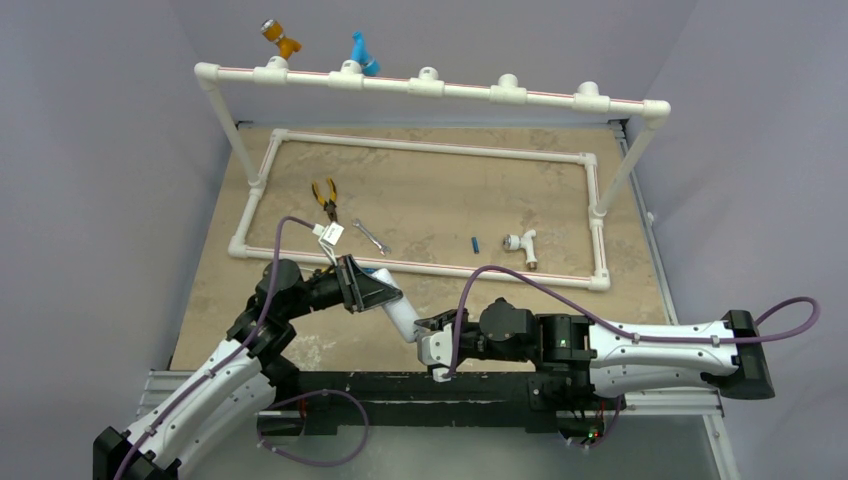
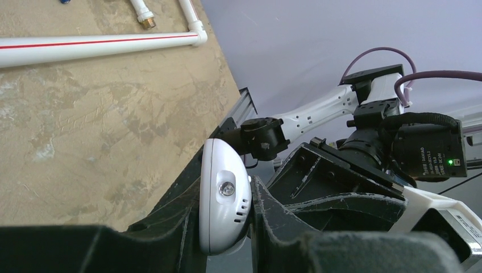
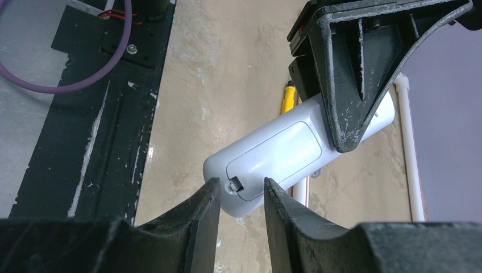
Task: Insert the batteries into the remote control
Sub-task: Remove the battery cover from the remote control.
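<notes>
At left, a closed grip by the left hand on the remote control, clamped across its width toward one end and holding it in the air over the near part of the table. Long axis slanting away from that hand, down and to the right in the overhead view, straight toward the other arm. Back side turned to the right wrist view, with the battery cover shut and its small latch at the free end.

In the middle, that free end meeting the right hand: fingers parted a little, one each side of the latch, nothing visibly clamped. Cannot tell whether the tips touch the plastic or stand just short of it. Judged as the step of getting the cover off, with the latch directly ahead of the right hand and in line with its gap. Likely calling for a short push or pinch along the remote's length, braced against the left hand's hold.

Further right and farther back, one blue battery lying on the table inside the white pipe frame, well apart from both hands and nearer the right arm. Second battery not made out for sure.
</notes>
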